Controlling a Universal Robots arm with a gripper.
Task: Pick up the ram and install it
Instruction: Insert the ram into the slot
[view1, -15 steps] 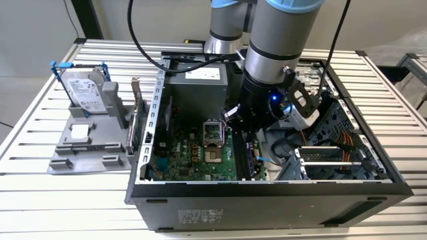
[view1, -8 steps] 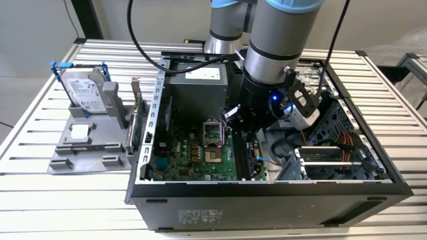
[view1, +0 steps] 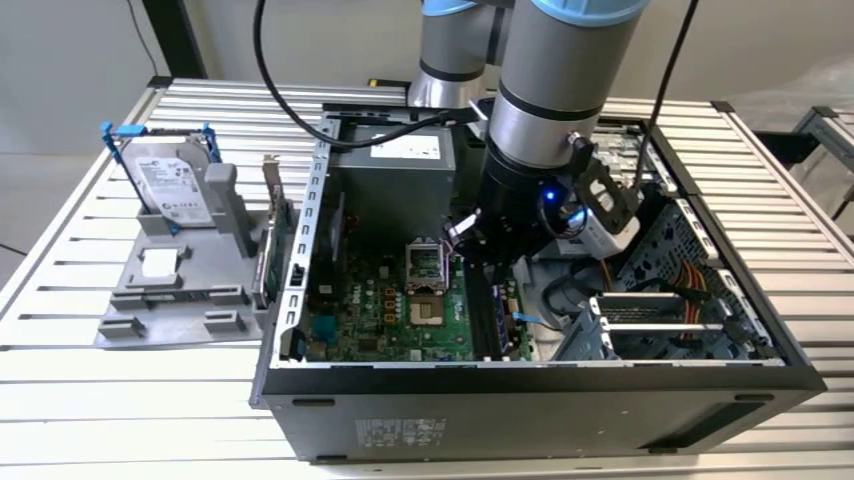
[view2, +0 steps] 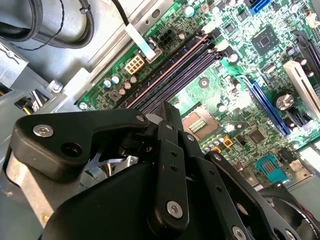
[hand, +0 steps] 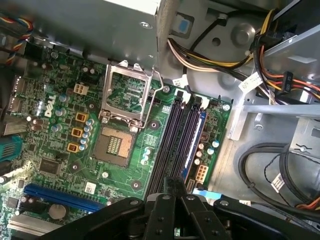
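1. Seemingly seated: slim dark blue-green ram stick (hand: 194, 144), lying in the outermost slot directly beneath the gripper.
2. Black two-fingered gripper (hand: 174, 184): drawn narrow, empty, poised over the slots, probably for pressing.
3. Green motherboard (hand: 125, 165): below it.

An open computer case (view1: 534, 400) lies on a slatted table (view1: 80, 400), with a motherboard (view1: 387, 310) flat on its floor. The processor socket (view1: 424, 265) sits mid-board, and the memory slots (view1: 483, 315) run beside it toward the exterior view's right. The arm's gripper (view1: 483, 250) hangs inside the case just above those slots. Beyond the slots, cables (view1: 667, 280) lie beside the drive bay. On the exterior view's left, outside the case, a hard drive (view1: 171, 185) stands upright in a holder (view1: 167, 300).
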